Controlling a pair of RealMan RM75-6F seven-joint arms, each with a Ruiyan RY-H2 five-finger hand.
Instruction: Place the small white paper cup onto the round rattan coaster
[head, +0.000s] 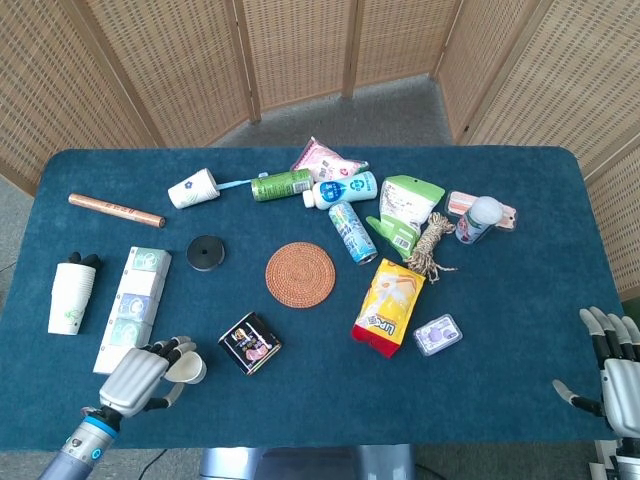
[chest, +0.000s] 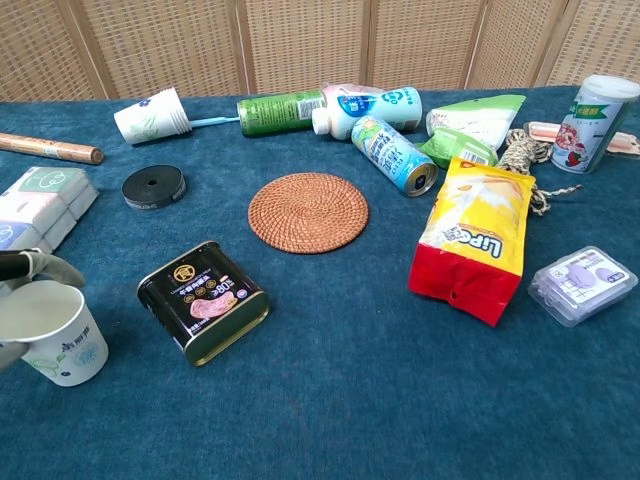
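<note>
The small white paper cup (head: 186, 367) (chest: 50, 332) stands near the table's front left edge, tipped slightly. My left hand (head: 135, 378) wraps it from the left. In the chest view its fingers (chest: 30, 266) curl behind the rim and the thumb presses low on the cup's left side. The round rattan coaster (head: 300, 274) (chest: 308, 211) lies bare in the middle of the table, well to the right of and beyond the cup. My right hand (head: 612, 365) hangs off the table's front right corner with fingers spread, holding nothing.
A black tin (head: 249, 343) (chest: 202, 301) lies between cup and coaster. Tissue packs (head: 132, 300) and a stack of cups (head: 72, 295) sit left. A black disc (head: 205, 252), a yellow snack bag (head: 389, 307), and bottles and cans (head: 352, 232) ring the coaster.
</note>
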